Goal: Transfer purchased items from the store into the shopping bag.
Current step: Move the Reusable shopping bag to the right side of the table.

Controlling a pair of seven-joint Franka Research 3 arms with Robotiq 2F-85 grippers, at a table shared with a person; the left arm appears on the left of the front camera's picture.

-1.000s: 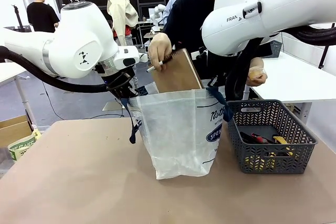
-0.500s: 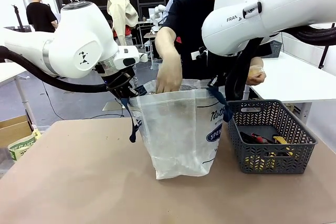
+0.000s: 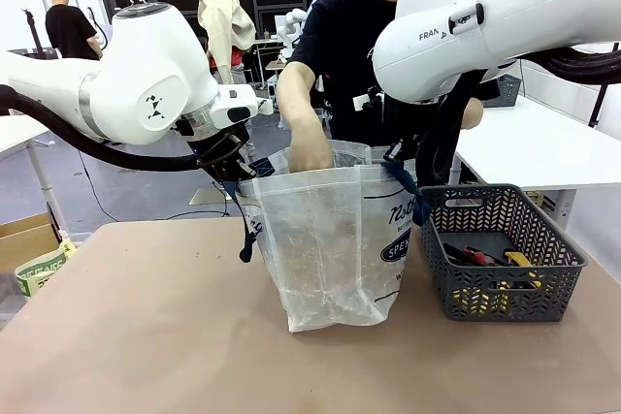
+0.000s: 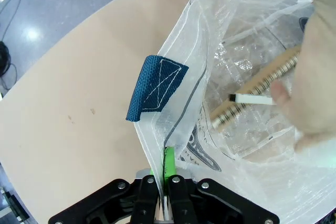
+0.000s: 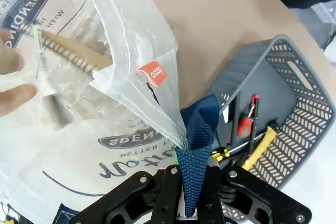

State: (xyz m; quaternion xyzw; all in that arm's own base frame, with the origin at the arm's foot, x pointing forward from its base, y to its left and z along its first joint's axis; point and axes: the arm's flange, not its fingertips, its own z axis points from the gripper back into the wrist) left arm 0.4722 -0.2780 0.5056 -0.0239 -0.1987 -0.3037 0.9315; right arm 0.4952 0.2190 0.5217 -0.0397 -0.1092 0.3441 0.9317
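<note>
Between the two robot hands, at the open mouth of the shopping bag [image 3: 330, 249], the person's hand [image 3: 310, 150] was sunk inside the bag, fingers open beside a spiral-bound notebook [image 4: 252, 90] lying in it, with a white pen [image 4: 253, 99] at the fingertips. Left hand [image 4: 164, 156] pressed together on the bag's clear rim, just below a loose navy strap end [image 4: 156, 86]. Right hand [image 5: 193, 179] pinching the other strap handle [image 5: 198, 129] at the opposite rim; between them the mouth was held wide. Notebook's long axis ran roughly across the bag, from one robot hand toward the other, with room to spare on both sides. The basket [image 3: 505, 215] stood just beside the bag on the right hand's side, below and beyond that hand, with a red-handled tool [image 5: 245, 125] and a yellow-handled one [image 5: 261, 148] lying flat on its floor. Judged: the person's hand was nearest the goods; both robot hands were occupied. Worktop [image 3: 146, 336] flat, with ample room in front of the bag.
</note>
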